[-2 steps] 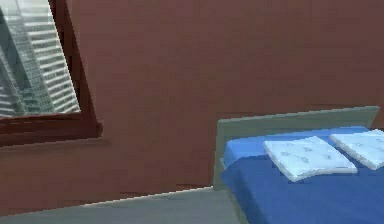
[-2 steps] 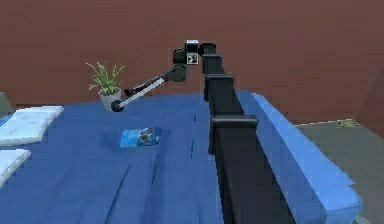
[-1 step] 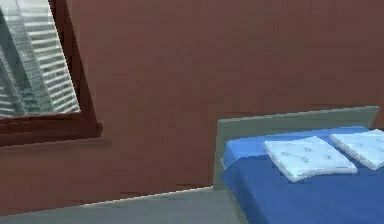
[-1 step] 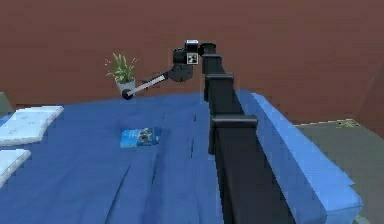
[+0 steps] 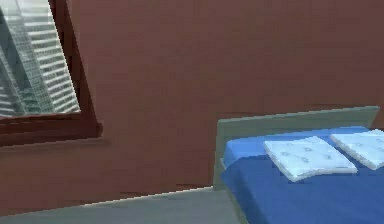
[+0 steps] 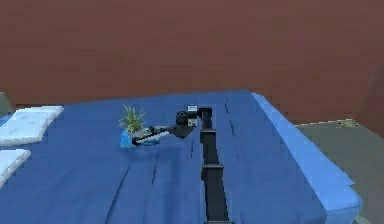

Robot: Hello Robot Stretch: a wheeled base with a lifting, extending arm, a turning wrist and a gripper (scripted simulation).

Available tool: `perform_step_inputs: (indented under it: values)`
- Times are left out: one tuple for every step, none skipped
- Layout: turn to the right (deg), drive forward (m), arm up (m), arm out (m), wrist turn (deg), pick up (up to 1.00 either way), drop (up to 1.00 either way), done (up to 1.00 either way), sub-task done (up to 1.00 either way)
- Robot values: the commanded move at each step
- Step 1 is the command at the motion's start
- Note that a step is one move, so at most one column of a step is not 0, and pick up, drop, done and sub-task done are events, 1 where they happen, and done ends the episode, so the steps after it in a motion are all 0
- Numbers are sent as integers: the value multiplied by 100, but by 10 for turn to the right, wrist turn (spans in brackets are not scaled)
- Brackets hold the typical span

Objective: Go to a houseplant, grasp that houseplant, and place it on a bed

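Note:
A small houseplant (image 6: 129, 124) with green spiky leaves in a blue pot sits on the blue bed (image 6: 230, 150) in the arm side view, left of the middle. The dark arm bar (image 6: 210, 170) rises from the bottom edge across the bed cover. At its far end my gripper (image 6: 143, 137) reaches left, its thin fingers ending at the pot. The plant rests on or just over the cover, so I cannot tell whether the gripper holds it. In the forward view the bed (image 5: 260, 185) lies at the lower right.
White pillows (image 6: 28, 122) lie at the bed's left end; in the forward view two pillows (image 5: 308, 157) lie by a grey headboard (image 5: 290, 125). A dark-framed window (image 5: 40, 65) is set in the reddish-brown wall (image 5: 200, 70). Grey floor (image 6: 340, 135) lies right of the bed.

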Motion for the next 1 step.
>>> perform_step_inputs:
  values:
    - [0, 0, -32, 0, 0, 0, 0, 0, 0]
